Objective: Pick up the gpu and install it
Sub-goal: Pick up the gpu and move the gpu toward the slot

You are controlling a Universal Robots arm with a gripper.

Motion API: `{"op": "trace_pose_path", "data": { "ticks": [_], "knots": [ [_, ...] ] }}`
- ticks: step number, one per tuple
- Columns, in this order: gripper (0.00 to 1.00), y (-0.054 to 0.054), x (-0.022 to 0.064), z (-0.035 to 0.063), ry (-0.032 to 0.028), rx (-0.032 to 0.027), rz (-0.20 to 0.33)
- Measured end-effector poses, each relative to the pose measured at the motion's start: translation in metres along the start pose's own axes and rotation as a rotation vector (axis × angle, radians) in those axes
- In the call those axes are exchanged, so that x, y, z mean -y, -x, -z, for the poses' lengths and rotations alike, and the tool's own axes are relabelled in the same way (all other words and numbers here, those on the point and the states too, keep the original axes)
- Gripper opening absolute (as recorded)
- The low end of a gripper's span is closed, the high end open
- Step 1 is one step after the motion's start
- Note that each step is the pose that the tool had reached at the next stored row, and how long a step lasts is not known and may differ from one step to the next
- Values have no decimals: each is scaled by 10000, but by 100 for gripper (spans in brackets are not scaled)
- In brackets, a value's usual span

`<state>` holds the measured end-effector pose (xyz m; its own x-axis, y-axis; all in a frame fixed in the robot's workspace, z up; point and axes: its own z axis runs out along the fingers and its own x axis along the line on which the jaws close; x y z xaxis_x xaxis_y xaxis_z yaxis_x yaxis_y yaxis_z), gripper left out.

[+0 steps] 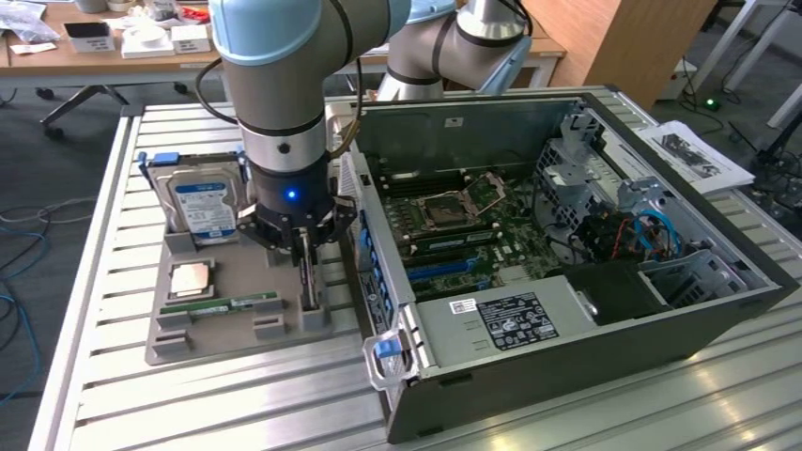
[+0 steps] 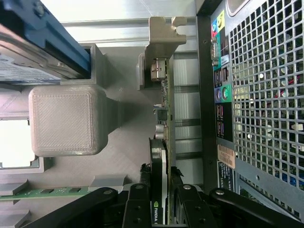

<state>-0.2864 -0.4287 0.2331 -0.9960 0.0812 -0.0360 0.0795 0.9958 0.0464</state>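
The gpu [image 2: 159, 161] stands edge-on in the gray holder [image 1: 239, 329] (easy to straddle), so the hand [image 2: 160, 190] sits astride it. It grips the gpu.

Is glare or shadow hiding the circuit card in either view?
Wrist view: the thin dark circuit card with tan metal bracket is evenly lit; one white patch is blown out, away from it. Exterior view: glare streaks the silver slatted table, not the card.
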Motion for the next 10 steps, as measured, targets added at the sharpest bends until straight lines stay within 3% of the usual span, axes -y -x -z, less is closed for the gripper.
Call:
{"op": "trace_pose_path", "data": {
  "ticks": [6, 10],
  "knots": [
    [27, 0, 0, 0, 0, -1, 17],
    [27, 0, 0, -1, 15, -20, 432]
  ]
}}
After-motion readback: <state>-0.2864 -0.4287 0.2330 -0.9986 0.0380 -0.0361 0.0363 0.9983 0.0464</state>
